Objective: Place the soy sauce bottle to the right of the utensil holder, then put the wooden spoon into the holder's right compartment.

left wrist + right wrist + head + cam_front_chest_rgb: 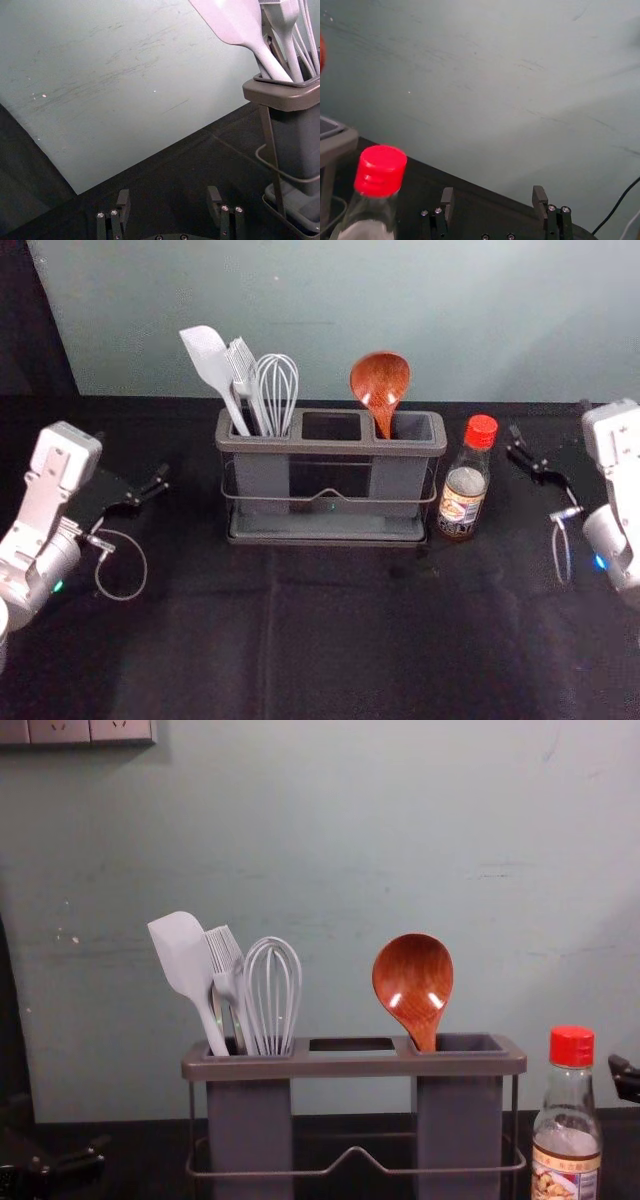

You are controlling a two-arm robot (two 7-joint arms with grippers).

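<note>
Looking done imo: red-capped glass soy bottle (463, 502) right of grey plastic holder (330, 447), brown wooden spoon (380, 378) in R slot. L claw (168, 196), R claw (493, 196) (both empty) wide open, either side.

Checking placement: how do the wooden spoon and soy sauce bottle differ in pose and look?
The wooden spoon stands in the right compartment of the holder, bowl up; the soy sauce bottle stands outside, to the holder's right. The spoon is reddish-brown; the bottle is see-through above its label, with a red cap. Both stand ungripped.
</note>
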